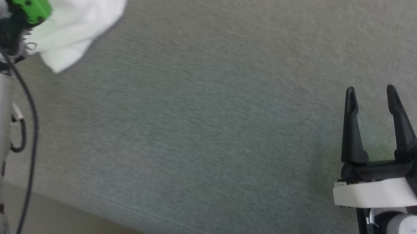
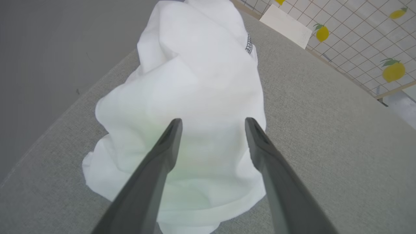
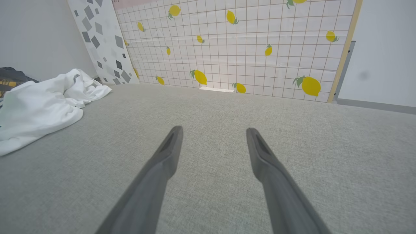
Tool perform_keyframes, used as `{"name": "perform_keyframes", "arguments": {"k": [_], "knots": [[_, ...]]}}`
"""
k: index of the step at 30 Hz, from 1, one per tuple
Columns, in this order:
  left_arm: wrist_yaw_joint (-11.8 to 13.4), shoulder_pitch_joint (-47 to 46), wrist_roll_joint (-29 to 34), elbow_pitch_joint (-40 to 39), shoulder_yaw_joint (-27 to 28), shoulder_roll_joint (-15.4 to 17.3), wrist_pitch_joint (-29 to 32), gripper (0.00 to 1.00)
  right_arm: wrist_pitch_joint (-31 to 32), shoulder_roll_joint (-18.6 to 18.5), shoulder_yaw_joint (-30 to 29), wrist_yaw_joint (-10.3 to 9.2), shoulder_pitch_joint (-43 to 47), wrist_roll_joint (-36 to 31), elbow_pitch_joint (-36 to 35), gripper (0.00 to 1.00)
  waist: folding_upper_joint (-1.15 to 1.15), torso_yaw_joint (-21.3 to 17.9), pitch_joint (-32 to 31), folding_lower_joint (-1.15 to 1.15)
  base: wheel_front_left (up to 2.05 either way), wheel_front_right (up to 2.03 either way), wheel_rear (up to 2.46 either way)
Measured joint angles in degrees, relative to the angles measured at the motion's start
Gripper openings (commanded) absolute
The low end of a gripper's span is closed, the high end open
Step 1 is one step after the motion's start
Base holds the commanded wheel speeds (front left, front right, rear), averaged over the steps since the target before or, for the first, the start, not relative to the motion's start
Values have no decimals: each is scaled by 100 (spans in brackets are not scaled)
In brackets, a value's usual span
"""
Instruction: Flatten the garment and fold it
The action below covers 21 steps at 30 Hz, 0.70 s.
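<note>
Nearest the robot, the right gripper [image 1: 371, 89] hangs over bare grey bench [image 1: 205, 133] toward the near right side. Its jaws are spread wide with nothing between them, and it's well apart from the cloth. Still moving, though.

The left gripper [image 2: 213, 119] is where the action is. It's also wide open and holding nothing, with its fingers pointing down at the shirt [image 2: 195, 71]. From its wrist cam the heap sits right in the gap. Can't tell if the tips are touching cloth or just above it.

The shirt is one crumpled lump by the bench's left edge, reaching back toward the far left corner. Nothing flat about it, just folds piled on folds. A bit of dark zigzag stitching [image 2: 249, 44] peeks out on the far side of the heap, so there's a hem or seam up there.

Behind all that, a lemon-print panel [image 3: 260, 48] stands along the far edge with a pale flat card [image 3: 216, 89] at its foot.

My read: this is the flattening step, barely started, and folding is a long way off. The next move looks like the left closing on a single layer at an edge or corner, not a fistful of the middle. Then it would pull that out toward the open centre of the bench. The right would need to come all the way across to pin or grab the opposite side, or the heap will just drag along.
</note>
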Motion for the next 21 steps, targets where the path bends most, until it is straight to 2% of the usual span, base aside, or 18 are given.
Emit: {"name": "perform_keyframes", "arguments": {"k": [7,11,12,13,14,15,17,21], "knots": [[597,132,-274,-335,263,268,1358,100,-112,-2,79,0,-196,98,215,100,0,-431,477,0,0,0,0],[793,471,-280,-683,310,414,1863,100,-159,2,87,0,-251,154,310,100,0,-639,658,0,0,0,0],[803,519,-323,-777,355,432,1930,88,-160,4,92,0,-263,160,335,100,0,-678,684,0,0,0,0],[848,560,-382,-898,427,453,2016,55,-165,8,100,0,-278,180,366,100,0,-727,710,0,0,0,0],[849,621,-402,-1020,466,504,2071,33,-166,13,108,0,-296,192,401,100,0,-774,727,-1,0,0,0],[849,689,-398,-1129,486,556,2061,0,-167,22,104,0,-304,196,428,100,0,-815,733,0,0,0,0],[813,803,-304,-1285,494,673,1881,0,-186,31,92,0,-304,197,479,100,0,-870,710,0,0,0,0],[582,793,-34,-1422,563,955,939,0,-210,56,12,0,-298,197,580,100,0,-934,536,0,0,0,0]]}}
